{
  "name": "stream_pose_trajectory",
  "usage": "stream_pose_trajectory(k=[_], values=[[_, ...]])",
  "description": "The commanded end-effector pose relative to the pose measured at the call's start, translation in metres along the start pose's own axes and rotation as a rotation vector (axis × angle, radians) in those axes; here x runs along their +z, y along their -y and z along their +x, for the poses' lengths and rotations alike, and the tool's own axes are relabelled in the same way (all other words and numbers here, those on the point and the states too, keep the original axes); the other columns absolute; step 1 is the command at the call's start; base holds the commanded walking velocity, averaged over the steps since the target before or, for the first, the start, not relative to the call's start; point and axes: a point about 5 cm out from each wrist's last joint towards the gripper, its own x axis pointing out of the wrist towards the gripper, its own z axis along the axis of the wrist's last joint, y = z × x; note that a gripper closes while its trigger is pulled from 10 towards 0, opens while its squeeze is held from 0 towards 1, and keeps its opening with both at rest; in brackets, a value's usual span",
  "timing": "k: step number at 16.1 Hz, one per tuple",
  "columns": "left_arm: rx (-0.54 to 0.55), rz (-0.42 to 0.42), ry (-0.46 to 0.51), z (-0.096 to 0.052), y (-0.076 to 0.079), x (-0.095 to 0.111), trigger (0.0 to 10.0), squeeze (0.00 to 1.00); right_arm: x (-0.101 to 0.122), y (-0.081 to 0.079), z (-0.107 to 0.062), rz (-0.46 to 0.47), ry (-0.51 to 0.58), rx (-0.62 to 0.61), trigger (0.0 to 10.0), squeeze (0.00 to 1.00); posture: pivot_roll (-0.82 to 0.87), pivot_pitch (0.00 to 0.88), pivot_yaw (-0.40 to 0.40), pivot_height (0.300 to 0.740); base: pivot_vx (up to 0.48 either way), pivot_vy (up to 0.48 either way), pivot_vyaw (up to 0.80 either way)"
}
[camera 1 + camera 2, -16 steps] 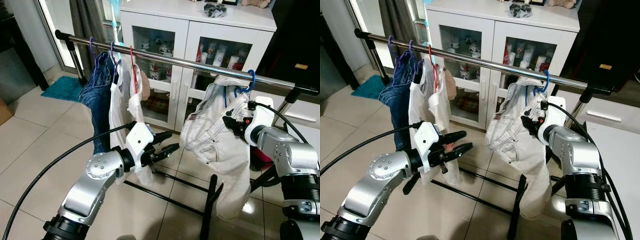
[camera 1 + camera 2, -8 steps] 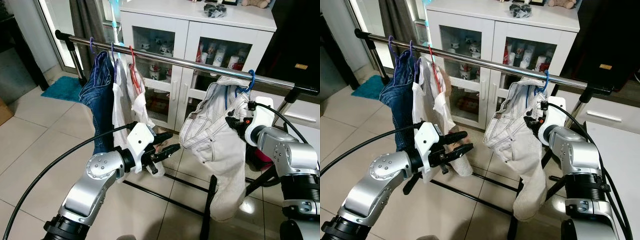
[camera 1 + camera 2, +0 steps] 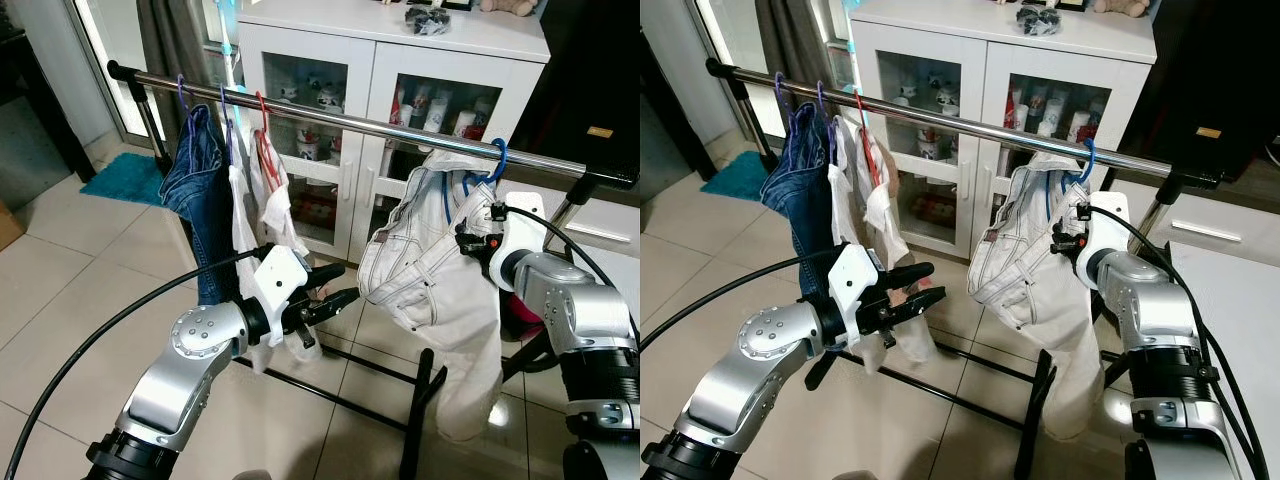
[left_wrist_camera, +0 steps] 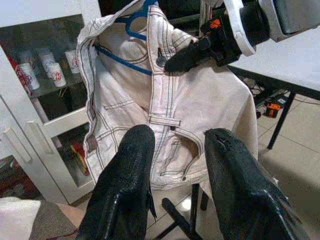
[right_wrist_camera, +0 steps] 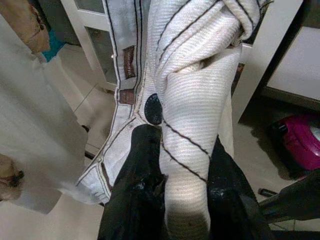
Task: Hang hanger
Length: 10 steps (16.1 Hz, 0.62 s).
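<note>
- Blue hanger [image 3: 487, 172] – hook already over the steel rail [image 3: 400, 126], toward the rail's right end; it carries white jeans [image 3: 430, 290] that drape below the rail.
- Right gripper [image 5: 172, 200] is just below the rail by the hanger, fingers clamped on a fold of the jeans' waistband; in right wrist view the denim sits pinched between both black fingers.
- Left gripper [image 3: 335, 283] sits lower than the rail, between the other hung clothes and the jeans, fingers apart, holding nothing; left wrist view looks straight at the jeans.
- Step judged: hang itself looks done, hook seated; what's left is the let-go.
- Next move prob. calls for: right fingers opening, arm backing away w/o dragging the cloth, else the hook could ride off the rail.
- Further left on the rail: blue jeans [image 3: 200, 190] and pale garments [image 3: 265, 200] on purple and red hangers.
- Behind the rail: white cabinet [image 3: 400, 60] w/ glass doors, cups inside.
- Under the rail: beige tiled floor [image 3: 70, 290], black rack base bars, teal mat [image 3: 125, 175] past the rail's left end.
</note>
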Motion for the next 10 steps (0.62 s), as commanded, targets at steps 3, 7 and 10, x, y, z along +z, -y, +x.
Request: stream_pose_trajectory(k=[3,7,10], values=[[0.043,0.019,0.008,0.000,-0.003,0.006,10.0,0.00,0.016,0.000,-0.003,-0.040,0.132,0.000,0.0,0.00,0.05,0.000,-0.017,0.740,0.000,0.000,0.00],[0.135,0.016,-0.016,0.001,-0.012,0.003,10.0,0.00,0.030,-0.007,-0.012,-0.063,0.251,0.035,0.0,0.00,0.05,0.000,-0.016,0.740,0.000,0.000,0.00],[0.183,0.020,-0.004,0.001,-0.016,0.004,10.0,0.00,0.034,-0.005,-0.019,-0.059,0.289,0.032,0.0,0.00,0.05,0.000,-0.016,0.740,0.000,0.000,0.00]])
